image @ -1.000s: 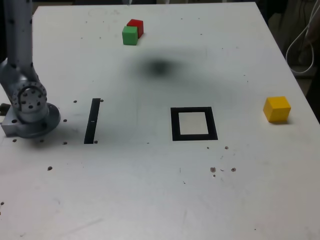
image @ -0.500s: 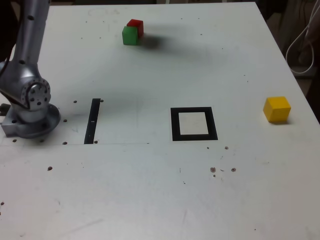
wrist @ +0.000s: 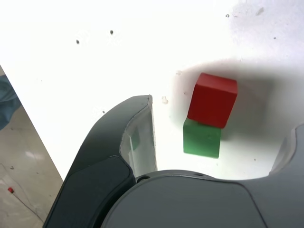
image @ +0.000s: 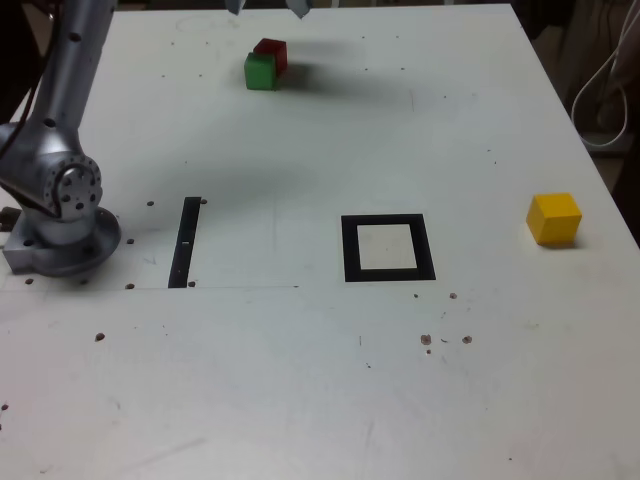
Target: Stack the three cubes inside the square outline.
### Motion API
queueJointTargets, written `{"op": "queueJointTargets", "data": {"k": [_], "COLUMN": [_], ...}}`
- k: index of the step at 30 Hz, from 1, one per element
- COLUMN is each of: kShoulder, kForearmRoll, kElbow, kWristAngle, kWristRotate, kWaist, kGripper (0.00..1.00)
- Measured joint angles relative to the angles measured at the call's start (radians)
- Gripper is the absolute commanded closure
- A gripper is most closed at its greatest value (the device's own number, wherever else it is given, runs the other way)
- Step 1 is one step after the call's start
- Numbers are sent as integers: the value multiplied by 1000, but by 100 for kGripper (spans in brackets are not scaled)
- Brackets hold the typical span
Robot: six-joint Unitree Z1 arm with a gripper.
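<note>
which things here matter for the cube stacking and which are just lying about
Part of the job:
- red cube
- green cube
- yellow cube
- square outline
- claw, open

Just lying about:
- black strip
- white cable beyond the table edge

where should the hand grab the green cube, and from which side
Grip the green cube from above, on the two faces that do not front the red cube. The red one sits right against one side, seemingly touching, so a finger probably won't fit there. The open hand hovers above the pair, its fingers straddling them.
</note>
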State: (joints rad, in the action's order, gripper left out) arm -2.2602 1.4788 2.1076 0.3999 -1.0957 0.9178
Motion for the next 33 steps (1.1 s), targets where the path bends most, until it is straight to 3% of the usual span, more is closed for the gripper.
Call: {"op": "queueJointTargets", "data": {"k": [14, 21, 33], "kShoulder": [-55, -62, -68], "kForearmRoll": [-88, -134, -154], "kElbow": [-66, -120, -144], "kWristAngle": [7, -28, -41], "kWristRotate": [29, 35, 54], "kWaist": [10, 12, 14], "kGripper": [8, 10, 20]}}
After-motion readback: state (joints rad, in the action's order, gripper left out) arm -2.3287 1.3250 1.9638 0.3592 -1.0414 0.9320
